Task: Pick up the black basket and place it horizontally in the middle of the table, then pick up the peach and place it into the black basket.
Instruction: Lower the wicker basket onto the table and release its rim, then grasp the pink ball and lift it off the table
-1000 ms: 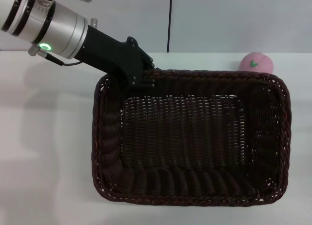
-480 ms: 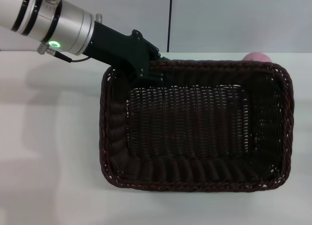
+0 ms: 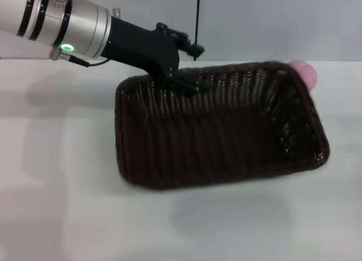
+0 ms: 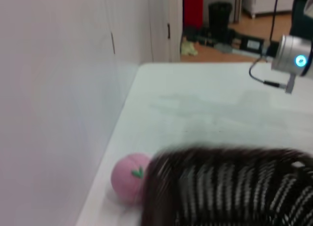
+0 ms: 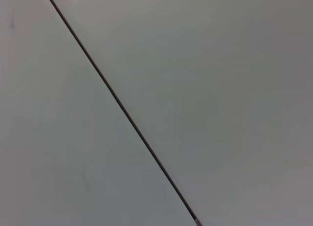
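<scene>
Peach fully seen frm L wrist only.

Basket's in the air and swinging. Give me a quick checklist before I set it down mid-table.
1. Left hand gripping the black basket at its far rim: not ok, fingers opening.
2. Basket level: not ok, tilted with the near side raised.
3. Basket off the table: ok, shadow below it.
4. Peach clear of the basket: cannot tell, it sits right by the far right corner.
5. Right hand out of the way: ok, absent from the head view.
</scene>
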Robot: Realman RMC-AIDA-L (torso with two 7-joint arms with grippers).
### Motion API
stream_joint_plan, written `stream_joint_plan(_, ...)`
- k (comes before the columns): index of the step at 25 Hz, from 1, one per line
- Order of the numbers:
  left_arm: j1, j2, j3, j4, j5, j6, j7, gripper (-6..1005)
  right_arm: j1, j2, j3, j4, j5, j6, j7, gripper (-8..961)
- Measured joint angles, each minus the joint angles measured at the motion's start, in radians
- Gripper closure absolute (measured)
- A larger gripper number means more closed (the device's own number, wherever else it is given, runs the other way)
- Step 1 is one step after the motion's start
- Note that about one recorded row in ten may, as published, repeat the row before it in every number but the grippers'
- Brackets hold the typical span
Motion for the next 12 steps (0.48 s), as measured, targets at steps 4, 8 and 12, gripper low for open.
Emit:
stream_joint_plan(4, 0.023, 0.002, 0.0, 0.0, -0.069, -0.03, 0.021, 284, 0.003, 0.0, 0.0, 0.0, 0.0, 0.01, 0.0, 398)
stream_joint_plan(8, 0.047, 0.001, -0.001, 0.0, -0.117, -0.066, 0.022, 242, 0.004, 0.0, 0.0, 0.0, 0.0, 0.012, 0.0, 398)
stream_joint_plan(12, 0.147, -0.001, -0.007, -0.034, -0.339, -0.146, 0.064, 200, 0.003, 0.0, 0.0, 0.0, 0.0, 0.012, 0.001, 399)
